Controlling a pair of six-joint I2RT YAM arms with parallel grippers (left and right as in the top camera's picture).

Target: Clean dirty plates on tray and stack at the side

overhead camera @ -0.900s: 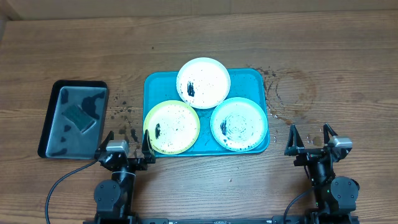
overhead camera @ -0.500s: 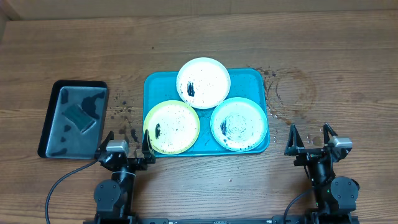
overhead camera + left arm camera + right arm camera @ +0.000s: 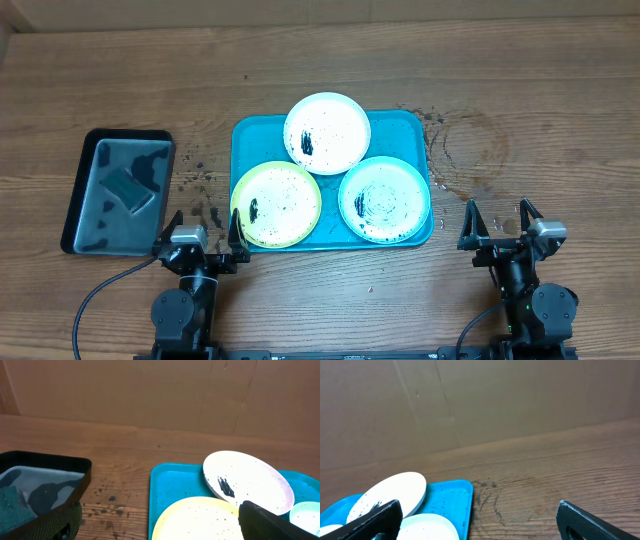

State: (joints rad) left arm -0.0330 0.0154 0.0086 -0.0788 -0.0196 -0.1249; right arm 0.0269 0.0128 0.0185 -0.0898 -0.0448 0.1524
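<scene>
Seen from overhead, two robot arms sit at the near edge of a wooden tabletop (image 3: pixel 560 90). The left hand (image 3: pixel 207 214) is spread wide and empty, touching nothing; its fingers (image 3: pixel 235 222) point away from the robot, and the right one ends just beside the yellow-green plate (image 3: pixel 277 204). The right hand (image 3: pixel 497 205) is likewise spread wide and empty, hovering over bare wood just right of the turquoise tray (image 3: pixel 258 140), apart from it. At far left lies a smaller black tray (image 3: pixel 125 133) with a wet, shiny floor and a dark pad (image 3: pixel 128 188) inside. Between it and the turquoise tray, dark specks (image 3: pixel 195 180) dot the wood. The turquoise tray lies in the middle, long side facing the robot, and carries all three plates, each marked with black specks and smears. The yellow-green plate fills the near left corner, its edge reaching over the tray's rim. The white plate (image 3: pixel 327 133) sits at the far side, overhanging the far rim and meeting the other two plates. The teal-rimmed plate (image 3: pixel 385 199) sits in the near right corner. Right of the tray, a faint ring stain (image 3: pixel 470 150) marks the wood. Nothing stands between either hand and the plates.
</scene>
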